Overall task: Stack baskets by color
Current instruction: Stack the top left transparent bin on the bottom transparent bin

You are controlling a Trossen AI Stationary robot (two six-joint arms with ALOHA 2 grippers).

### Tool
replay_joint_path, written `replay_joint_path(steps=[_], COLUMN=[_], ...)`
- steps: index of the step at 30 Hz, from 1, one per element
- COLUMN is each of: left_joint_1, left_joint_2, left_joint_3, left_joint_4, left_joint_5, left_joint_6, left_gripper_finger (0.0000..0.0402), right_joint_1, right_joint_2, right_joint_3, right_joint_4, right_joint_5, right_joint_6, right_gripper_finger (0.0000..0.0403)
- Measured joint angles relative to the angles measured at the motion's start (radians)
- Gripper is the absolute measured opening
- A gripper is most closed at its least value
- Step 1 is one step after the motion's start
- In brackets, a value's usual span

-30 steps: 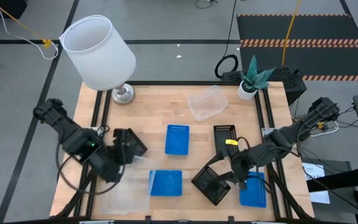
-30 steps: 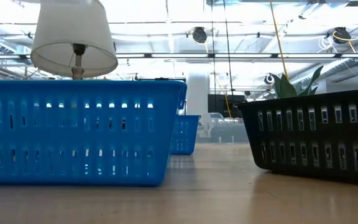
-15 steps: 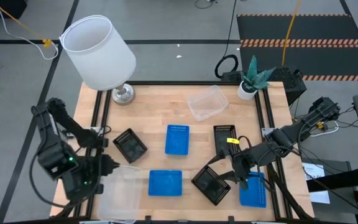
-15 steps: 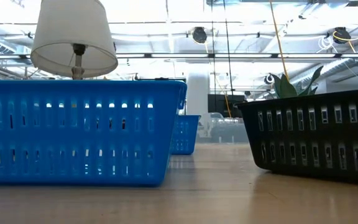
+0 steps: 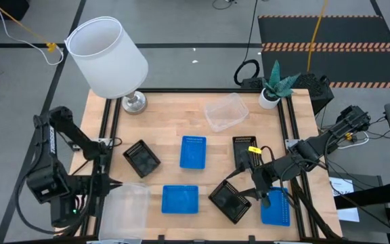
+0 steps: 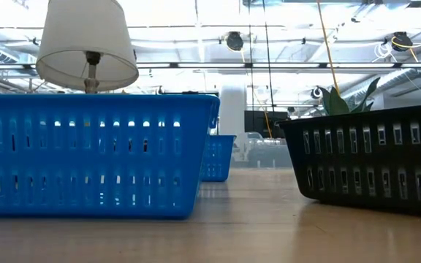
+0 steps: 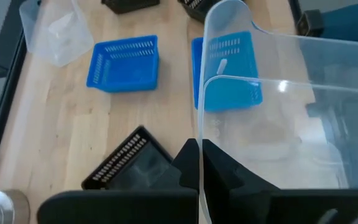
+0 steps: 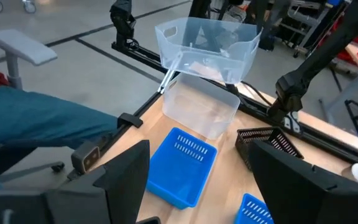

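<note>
My left gripper [image 5: 112,184] is at the table's near left corner, shut on a clear basket [image 8: 207,38]. That basket hangs over a second clear basket [image 8: 201,107] resting on the table. A third clear basket [image 5: 225,112] lies at the far side. Three blue baskets [image 5: 193,151] [image 5: 180,199] [image 5: 275,207] and three black baskets [image 5: 141,158] [image 5: 246,152] [image 5: 230,201] rest on their bottoms, spread over the table. My right gripper [image 8: 210,193] stands open and empty above the near right black basket. My left gripper pinches one side wall of the clear basket at its rim [image 7: 199,146], with one finger [image 7: 221,171] inside the basket and the other outside. The fingers slant downward from the table's left. The basket is lifted clear, opening up, above the other clear basket.
A white lamp [image 5: 110,57] stands at the far left corner and a potted plant [image 5: 274,85] at the far right. A person's leg in jeans [image 8: 36,127] shows beyond the table's edge. In the low view two blue baskets [image 6: 86,153] and a black one [image 6: 371,161] show.
My left gripper has swung from above the left black basket toward the table's near left corner, carrying the clear basket along; the black basket now lies uncovered. The other baskets have stayed where they were.
</note>
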Motion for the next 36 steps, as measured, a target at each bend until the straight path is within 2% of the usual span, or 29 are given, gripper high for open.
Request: replay_joint_path(steps=[5,13,21,25,36], left_joint_1=[-0.019,-0.024,-0.026,-0.050,-0.126], left_joint_2=[-0.064,-0.213,-0.292,-0.310,-0.346], left_joint_3=[-0.123,-0.331,-0.522,-0.582,-0.656], left_joint_4=[0.037,0.214,0.374,0.424,0.425], left_joint_5=[0.000,0.027,0.056,0.057,0.055], left_joint_6=[-0.082,-0.079,-0.072,-0.079,-0.178], left_gripper_finger=[0.0001,0.0001,0.0001,0.0001,0.0001], right_joint_1=[0.003,0.004,0.004,0.004,0.004], right_joint_2=[0.000,0.000,0.000,0.000,0.000], right_joint_3=[0.000,0.000,0.000,0.000,0.000], right_joint_4=[0.000,0.000,-0.001,-0.001,-0.001], right_joint_5=[0.000,0.000,-0.001,-0.001,-0.001], right_joint_6=[0.000,-0.026,-0.021,-0.017,-0.018], right_gripper_finger=[0.0265,0.0265,0.0265,0.0265,0.0265])
